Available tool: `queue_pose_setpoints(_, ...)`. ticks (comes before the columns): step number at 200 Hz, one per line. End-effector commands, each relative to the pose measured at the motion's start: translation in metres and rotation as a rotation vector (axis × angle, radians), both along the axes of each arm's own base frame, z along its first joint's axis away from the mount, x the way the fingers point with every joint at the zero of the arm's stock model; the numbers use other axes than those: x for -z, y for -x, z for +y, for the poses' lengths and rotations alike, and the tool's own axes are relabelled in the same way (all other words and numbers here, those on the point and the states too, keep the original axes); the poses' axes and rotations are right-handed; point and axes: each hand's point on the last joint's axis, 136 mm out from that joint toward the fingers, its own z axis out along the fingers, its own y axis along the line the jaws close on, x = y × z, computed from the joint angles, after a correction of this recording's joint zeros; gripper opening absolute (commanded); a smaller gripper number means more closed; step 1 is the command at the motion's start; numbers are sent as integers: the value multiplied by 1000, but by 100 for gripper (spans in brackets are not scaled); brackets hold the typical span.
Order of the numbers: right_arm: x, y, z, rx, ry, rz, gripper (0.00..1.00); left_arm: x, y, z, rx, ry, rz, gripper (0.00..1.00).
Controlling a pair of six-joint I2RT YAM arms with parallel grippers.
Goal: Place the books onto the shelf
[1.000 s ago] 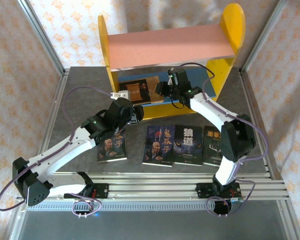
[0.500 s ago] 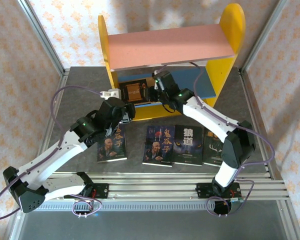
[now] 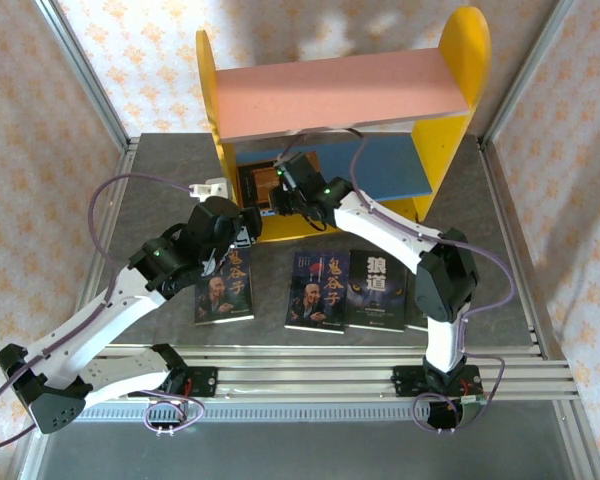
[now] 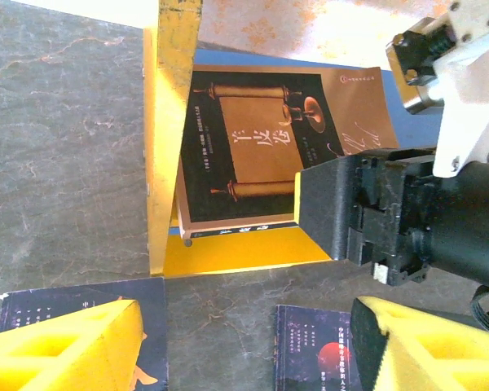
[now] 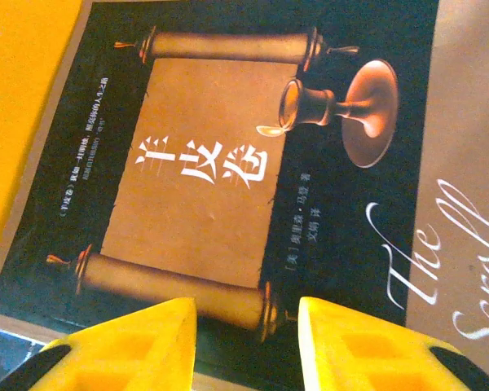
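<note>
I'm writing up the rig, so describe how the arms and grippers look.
The left arm and right arm have white link shells with black joints, and purple cables loop along them. The left gripper and right gripper carry blocky yellow fingers.

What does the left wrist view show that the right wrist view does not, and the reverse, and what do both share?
Left wrist view adds: the grey table, one dark book and a second dark book lying on it, the right arm reaching over the shelf's front, and the left gripper with yellow fingers wide apart.
Right wrist view adds: the right gripper, its yellow fingers parted over the cover's near edge, and small print sharp enough to read.
Both share: the tan-brown book with scroll and lamp, beside the shelf's yellow side panel.
</note>
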Motion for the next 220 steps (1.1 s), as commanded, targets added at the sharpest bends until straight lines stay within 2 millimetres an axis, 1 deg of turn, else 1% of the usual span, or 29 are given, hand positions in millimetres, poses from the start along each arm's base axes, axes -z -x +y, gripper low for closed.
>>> queue_pose_setpoints(1,-2,-3,-2,7,52,-18,37,4,2,12,-28,-43,1,70)
queue_pose_setpoints(46,6,-6,3,7,58,-1,37,5,2,12,-28,-41,3,70)
queue_pose_setpoints(136,3,-10,10,8,32,0,37,6,1,11,-25,-35,6,70)
queue_pose_setpoints(220,8,-15,17,13,22,9,37,6,0,9,-24,-35,6,70)
